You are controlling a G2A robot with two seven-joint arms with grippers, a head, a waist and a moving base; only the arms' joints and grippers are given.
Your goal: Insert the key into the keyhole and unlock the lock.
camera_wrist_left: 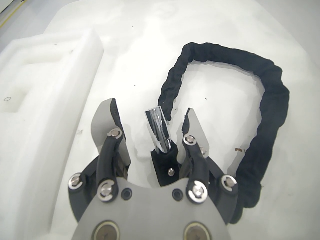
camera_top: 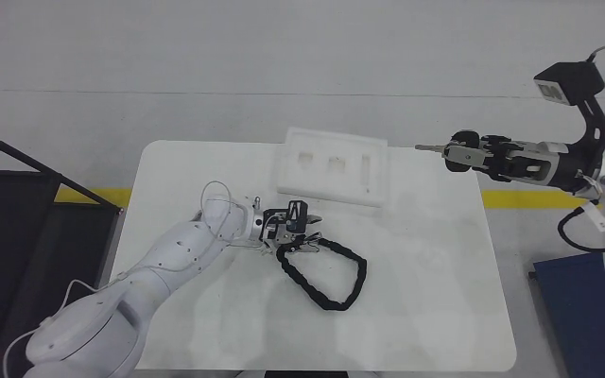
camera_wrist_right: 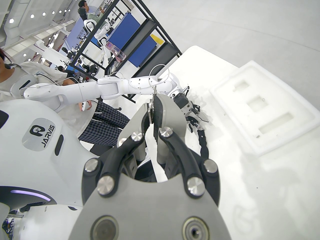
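Two sets of jaws, two different jobs. The left jaws stand apart, low over the bench (camera_top: 425, 293), with the lock's chrome cylinder (camera_wrist_left: 158, 128) lying between them. Neither pad touches it, as far as I can tell. Straddling it this way looks like preparation to pin the cylinder so it cannot roll or slide when a key pushes in. The cylinder's free end points away from the wrist, which should leave that end reachable, though the keyhole itself cannot be made out. From the cylinder's base the black fabric-sleeved chain (camera_wrist_left: 272, 101) runs off in a slack loop on the bench. Its other end stops just beside the cylinder's tip.

The right jaws are pressed together, raised above the bench near its far right corner. A thin metal sliver, which I judge to be the key (camera_top: 427, 147), sticks out beyond their tips, pointing toward the lock's side. Pinched by its head like that, the blade stays free for insertion. Key and lock are well apart, so insertion has not begun. Beyond the lock sits a white foam tray (camera_top: 378, 142) with three recesses
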